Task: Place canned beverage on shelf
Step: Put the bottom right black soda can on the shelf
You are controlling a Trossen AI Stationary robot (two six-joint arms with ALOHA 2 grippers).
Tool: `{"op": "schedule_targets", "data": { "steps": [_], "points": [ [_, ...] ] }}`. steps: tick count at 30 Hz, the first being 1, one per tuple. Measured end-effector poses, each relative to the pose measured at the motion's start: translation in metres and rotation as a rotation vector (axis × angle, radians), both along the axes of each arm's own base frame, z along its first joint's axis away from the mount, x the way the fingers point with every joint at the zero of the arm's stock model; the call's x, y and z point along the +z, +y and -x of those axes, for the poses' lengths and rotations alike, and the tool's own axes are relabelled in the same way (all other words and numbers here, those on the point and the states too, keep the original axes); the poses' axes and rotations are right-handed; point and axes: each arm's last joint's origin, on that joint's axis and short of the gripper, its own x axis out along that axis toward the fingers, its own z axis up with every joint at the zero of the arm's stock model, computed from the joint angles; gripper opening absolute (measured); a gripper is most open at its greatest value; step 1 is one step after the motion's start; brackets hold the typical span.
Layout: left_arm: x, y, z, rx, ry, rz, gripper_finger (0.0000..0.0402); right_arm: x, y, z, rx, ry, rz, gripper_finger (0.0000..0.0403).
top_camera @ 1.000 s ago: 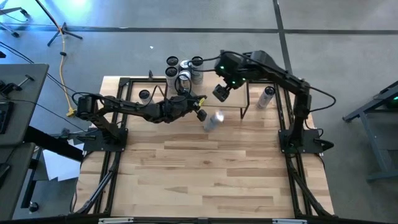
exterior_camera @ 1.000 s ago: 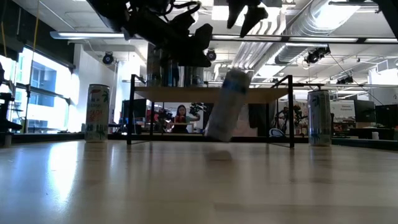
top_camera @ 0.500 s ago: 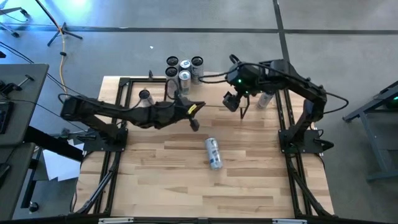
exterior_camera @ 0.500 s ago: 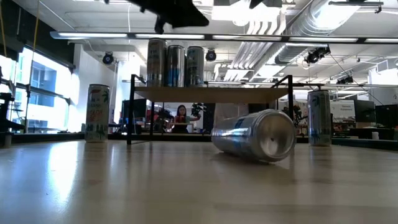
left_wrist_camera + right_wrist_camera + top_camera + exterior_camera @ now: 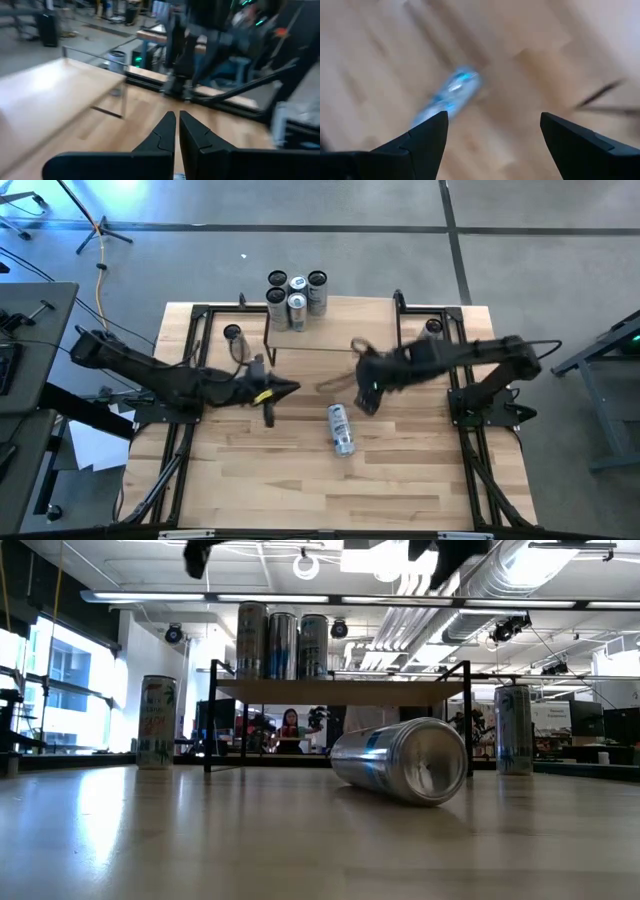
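The silver can lies on its side on the tabletop, in front of the shelf. The right gripper is still high above the can with fingers spread wide and nothing between them. The left gripper is fully closed and empty. Five cans stand upright at one end of the shelf.
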Motion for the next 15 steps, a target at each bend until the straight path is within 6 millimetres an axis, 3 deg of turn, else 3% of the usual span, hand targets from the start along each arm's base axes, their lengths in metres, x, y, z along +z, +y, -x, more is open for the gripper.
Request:
{"op": "schedule_targets", "data": {
  "steps": [4,8,11,15],
  "points": [
    [-0.006,-0.011,0.017,-0.051,-0.041,0.061,0.0000,-0.055,0.026,0.002,-0.134,-0.134,-0.234,0.0303],
    [-0.007,-0.015,0.023,-0.077,-0.046,0.072,0.0000,-0.096,0.041,-0.009,-0.276,-0.233,-0.404,0.0303],
    [-0.007,-0.016,0.024,-0.078,-0.046,0.072,0.0000,-0.113,0.052,-0.022,-0.333,-0.213,-0.435,0.0303],
    [-0.007,-0.014,0.024,-0.073,-0.045,0.071,0.0000,-0.110,0.064,-0.037,-0.436,-0.132,-0.344,0.0303]
  ]
}}
